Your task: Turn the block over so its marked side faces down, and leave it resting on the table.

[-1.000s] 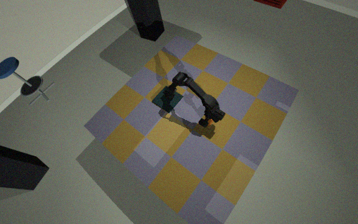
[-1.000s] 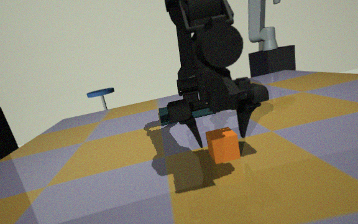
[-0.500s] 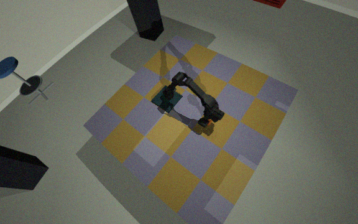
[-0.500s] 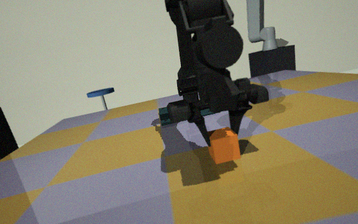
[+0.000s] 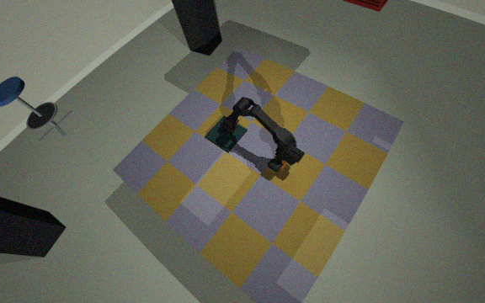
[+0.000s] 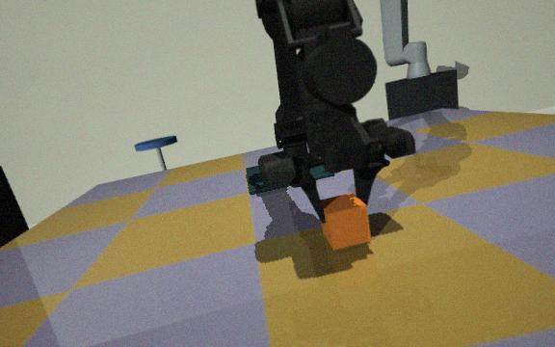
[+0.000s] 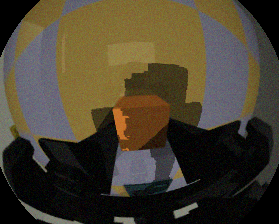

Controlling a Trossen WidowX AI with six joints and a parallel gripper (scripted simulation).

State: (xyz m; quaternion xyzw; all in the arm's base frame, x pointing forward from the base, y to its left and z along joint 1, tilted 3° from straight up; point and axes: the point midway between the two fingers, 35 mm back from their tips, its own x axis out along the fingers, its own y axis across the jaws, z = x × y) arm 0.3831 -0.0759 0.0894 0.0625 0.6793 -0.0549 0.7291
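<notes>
The orange block [image 5: 284,165] [image 6: 347,226] [image 7: 144,117] is level and upright, at or just above the checkered table [image 5: 236,252] [image 6: 186,226]; a small gap under it cannot be told. My gripper [image 6: 345,212] [image 7: 140,121] points down and is shut on the block, one fingertip against each of two opposite sides near its top. In the top view the gripper mostly covers the block. The top face is partly shaded, and no mark can be made out on the faces that show.
The arm's dark teal base plate [image 5: 214,137] [image 6: 256,185] stands behind the gripper. Beyond the table are a blue stool [image 5: 8,90] [image 6: 156,143], black pillars [image 5: 200,29] [image 5: 11,227] and a grey robot arm [image 6: 417,60] on a dark stand.
</notes>
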